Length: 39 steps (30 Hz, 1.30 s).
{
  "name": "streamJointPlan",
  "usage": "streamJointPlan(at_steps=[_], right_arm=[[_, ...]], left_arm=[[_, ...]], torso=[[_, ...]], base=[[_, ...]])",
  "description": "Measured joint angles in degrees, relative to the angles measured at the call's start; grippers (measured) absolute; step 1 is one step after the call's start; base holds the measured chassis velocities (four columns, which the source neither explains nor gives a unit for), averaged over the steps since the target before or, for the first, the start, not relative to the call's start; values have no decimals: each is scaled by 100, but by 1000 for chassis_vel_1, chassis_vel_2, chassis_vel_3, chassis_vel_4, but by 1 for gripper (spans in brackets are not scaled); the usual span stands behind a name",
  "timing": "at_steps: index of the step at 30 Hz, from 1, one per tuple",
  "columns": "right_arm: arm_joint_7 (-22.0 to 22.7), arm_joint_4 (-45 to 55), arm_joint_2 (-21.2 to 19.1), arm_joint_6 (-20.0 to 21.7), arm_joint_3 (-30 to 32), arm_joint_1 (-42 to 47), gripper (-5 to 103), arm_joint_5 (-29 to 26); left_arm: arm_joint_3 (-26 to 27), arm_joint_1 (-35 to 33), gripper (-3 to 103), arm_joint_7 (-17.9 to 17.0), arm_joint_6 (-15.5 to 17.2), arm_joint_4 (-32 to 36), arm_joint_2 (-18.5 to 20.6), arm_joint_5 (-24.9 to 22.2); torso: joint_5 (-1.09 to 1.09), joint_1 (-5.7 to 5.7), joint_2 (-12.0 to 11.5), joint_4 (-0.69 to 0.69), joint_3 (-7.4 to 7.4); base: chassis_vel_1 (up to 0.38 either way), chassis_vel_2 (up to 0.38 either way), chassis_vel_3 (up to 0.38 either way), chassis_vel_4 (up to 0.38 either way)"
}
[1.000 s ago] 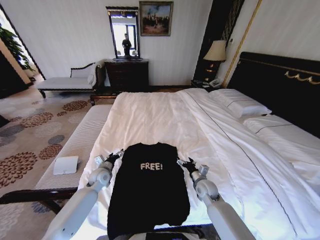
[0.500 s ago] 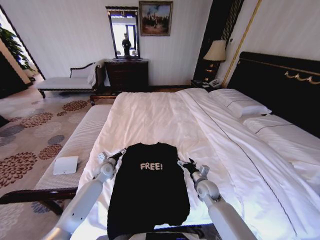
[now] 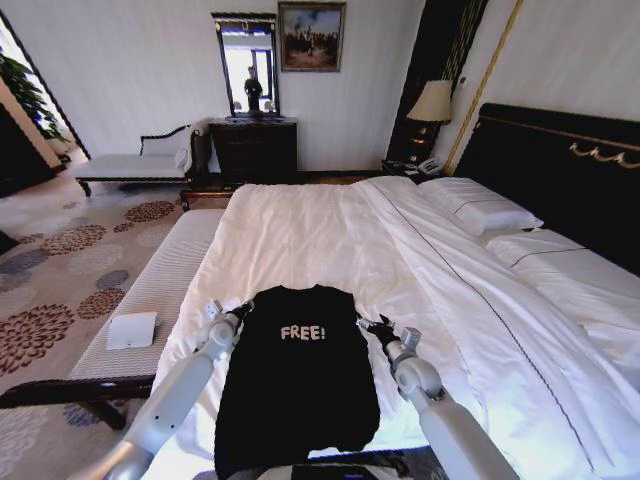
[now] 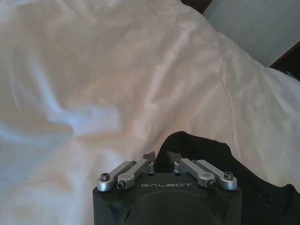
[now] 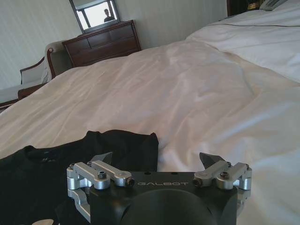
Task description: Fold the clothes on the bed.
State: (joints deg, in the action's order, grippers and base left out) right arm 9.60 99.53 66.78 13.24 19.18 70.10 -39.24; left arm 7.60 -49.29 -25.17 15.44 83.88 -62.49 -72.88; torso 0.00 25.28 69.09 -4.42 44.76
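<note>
While collar faces dresser-side wall, T-shirt (image 3: 298, 378) lies lengthwise.

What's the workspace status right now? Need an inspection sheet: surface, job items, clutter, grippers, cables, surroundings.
Surface: bed with white duvet, lightly wrinkled; pillows at the dark headboard.
Job's things: black T-shirt lies flat near the bed's near edge, "FREE!" lettering up, sleeves folded in.
Clutter: small white flat box on the striped bench beside the bed.
Grippers: left gripper at the shirt's upper left corner, still closing, fingertips at the cloth edge; whether it pinches cloth cannot be told. Right gripper at the shirt's right edge, open.
Cables: nothing seen.
Surroundings: dark dresser with mirror, chaise, lamp, patterned carpet.
</note>
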Motion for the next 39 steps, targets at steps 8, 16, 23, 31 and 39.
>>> streamJointPlan(at_steps=[8, 16, 23, 31, 39], right_arm=[[2, 17, -8, 0, 6, -13, 100, -15], [3, 18, 22, -3, 3, -8, 100, -14], [3, 18, 38, -6, 2, -13, 100, -14], [-1, 12, 81, -9, -48, -54, 100, 6], [-6, 3, 87, -12, -51, -60, 100, 12]], left_arm=[[-15, 1, 15, -60, 47, -50, 18, -10], [-21, 186, 1, -173, -2, -149, 17, 62], [-47, 225, 1, -172, -17, -178, 53, 62], [21, 204, 1, 1, -87, 62, 419, 351], [-164, 616, 1, 160, -60, -226, 610, 456]], torso=[[-1, 0, 0, 0, 0], [-1, 0, 0, 0, 0], [-1, 0, 0, 0, 0], [-1, 0, 0, 1, 0], [-1, 0, 0, 0, 0]], base=[[0, 0, 0, 0], [0, 0, 0, 0], [0, 0, 0, 0], [0, 0, 0, 0], [0, 0, 0, 0]])
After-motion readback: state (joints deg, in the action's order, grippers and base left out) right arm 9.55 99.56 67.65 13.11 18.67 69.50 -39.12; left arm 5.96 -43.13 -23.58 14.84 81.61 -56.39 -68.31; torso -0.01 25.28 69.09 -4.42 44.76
